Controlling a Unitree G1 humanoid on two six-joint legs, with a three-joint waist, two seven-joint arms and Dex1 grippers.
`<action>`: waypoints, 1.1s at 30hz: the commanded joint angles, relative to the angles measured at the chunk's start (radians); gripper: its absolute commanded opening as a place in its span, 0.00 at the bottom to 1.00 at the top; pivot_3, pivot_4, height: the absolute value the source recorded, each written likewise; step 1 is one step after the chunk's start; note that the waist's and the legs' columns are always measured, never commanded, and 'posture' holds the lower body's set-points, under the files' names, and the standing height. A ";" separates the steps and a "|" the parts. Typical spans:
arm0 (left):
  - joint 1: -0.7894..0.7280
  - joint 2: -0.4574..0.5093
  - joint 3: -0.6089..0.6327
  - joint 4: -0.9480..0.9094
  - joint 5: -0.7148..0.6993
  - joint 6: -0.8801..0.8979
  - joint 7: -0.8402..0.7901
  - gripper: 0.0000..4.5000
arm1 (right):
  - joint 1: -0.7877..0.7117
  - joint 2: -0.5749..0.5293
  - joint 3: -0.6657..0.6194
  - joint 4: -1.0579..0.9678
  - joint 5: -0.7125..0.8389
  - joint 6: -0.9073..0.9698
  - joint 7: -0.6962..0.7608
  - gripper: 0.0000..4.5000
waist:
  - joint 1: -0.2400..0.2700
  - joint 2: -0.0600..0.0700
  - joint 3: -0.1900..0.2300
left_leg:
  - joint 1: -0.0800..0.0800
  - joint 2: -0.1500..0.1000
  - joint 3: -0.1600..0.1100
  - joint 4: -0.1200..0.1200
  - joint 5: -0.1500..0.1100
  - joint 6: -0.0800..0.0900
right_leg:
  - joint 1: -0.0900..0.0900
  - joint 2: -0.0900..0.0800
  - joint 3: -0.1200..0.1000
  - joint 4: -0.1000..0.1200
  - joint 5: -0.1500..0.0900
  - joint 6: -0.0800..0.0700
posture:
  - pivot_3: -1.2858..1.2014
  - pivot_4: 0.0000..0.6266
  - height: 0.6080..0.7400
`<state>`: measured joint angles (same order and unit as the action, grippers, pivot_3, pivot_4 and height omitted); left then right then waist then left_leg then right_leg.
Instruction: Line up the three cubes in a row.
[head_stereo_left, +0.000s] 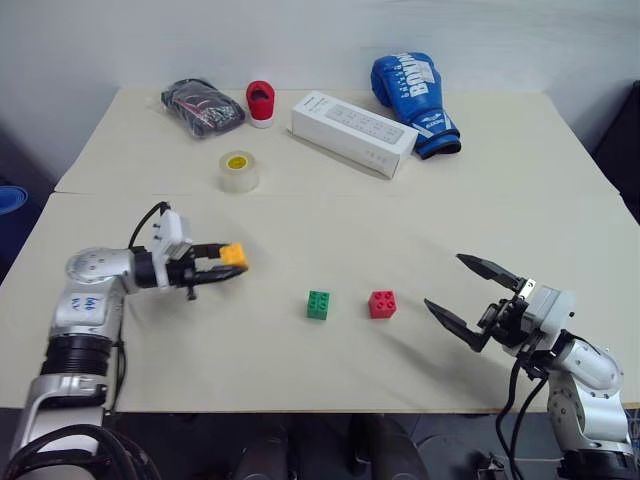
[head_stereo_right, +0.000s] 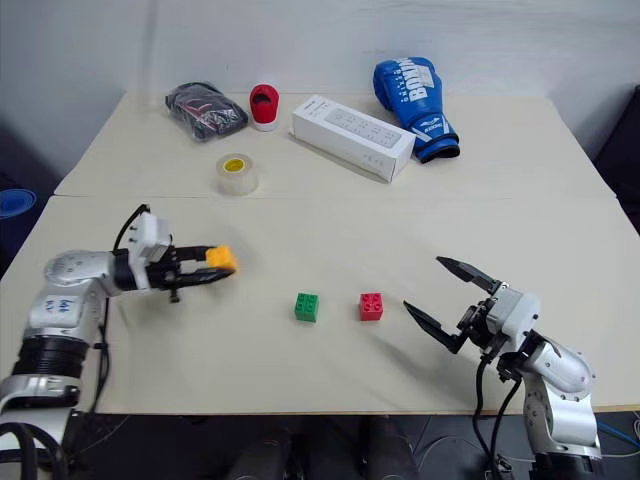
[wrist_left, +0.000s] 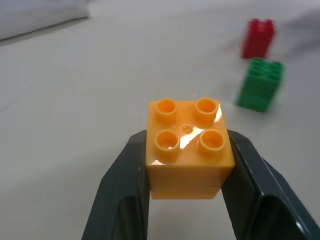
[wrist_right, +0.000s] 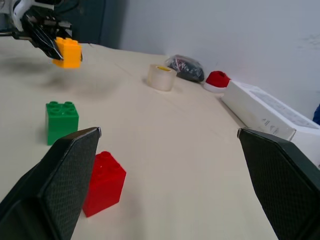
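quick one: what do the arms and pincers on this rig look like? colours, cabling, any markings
Both arms are silver-grey metal with black ribbed joint sections and loose black cables looping near the wrists. A white block sits at each wrist. The left pincer and right pincer each have two black, tapered fingers; their inner pads show a fine mesh texture. The left forearm carries small blue markings.

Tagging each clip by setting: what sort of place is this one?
Probably an indoor lab or test room: two plain tables pushed together against a bare white wall, set with unrelated props such as a boxing glove and tape roll.
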<state>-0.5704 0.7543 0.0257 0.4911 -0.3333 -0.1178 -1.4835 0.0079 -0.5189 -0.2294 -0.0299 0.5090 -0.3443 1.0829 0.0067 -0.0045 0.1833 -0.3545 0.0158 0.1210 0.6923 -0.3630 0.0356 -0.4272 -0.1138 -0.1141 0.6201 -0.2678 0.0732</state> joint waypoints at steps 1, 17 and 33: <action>-0.071 -0.027 -0.072 0.099 0.034 -0.139 -0.127 0.34 | -0.004 -0.034 -0.029 0.002 0.037 0.004 0.034 1.00 | 0.008 0.000 0.000 | 0.000 -0.001 0.000 0.000 0.000 0.001 | 0.000 0.000 0.000 0.000 0.000 0.000 | 0.52 0.24 1.00; -0.155 -0.141 -0.206 0.364 0.097 -0.323 -0.106 0.34 | 0.088 -0.048 -0.052 -0.121 0.051 0.063 0.004 1.00 | 0.014 0.000 0.000 | -0.001 0.000 0.000 0.002 -0.001 0.003 | 0.000 0.000 0.000 0.002 0.001 0.001 | 0.52 0.24 1.00; 0.084 0.053 0.038 0.063 -0.035 -0.212 0.032 0.86 | 0.044 -0.100 -0.053 -0.146 0.070 0.145 0.016 1.00 | -0.016 0.000 0.000 | -0.003 0.002 -0.001 0.003 -0.002 0.003 | -0.001 -0.001 0.001 0.001 0.001 0.001 | 0.52 0.24 1.00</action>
<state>-0.5315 0.7672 0.0015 0.6280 -0.3308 -0.3463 -1.4770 0.0629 -0.5927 -0.2503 -0.1559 0.5524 -0.2056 1.0860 -0.0089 -0.0043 0.1834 -0.3568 0.0179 0.1202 0.6952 -0.3650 0.0382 -0.4284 -0.1143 -0.1134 0.6214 -0.2672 0.0743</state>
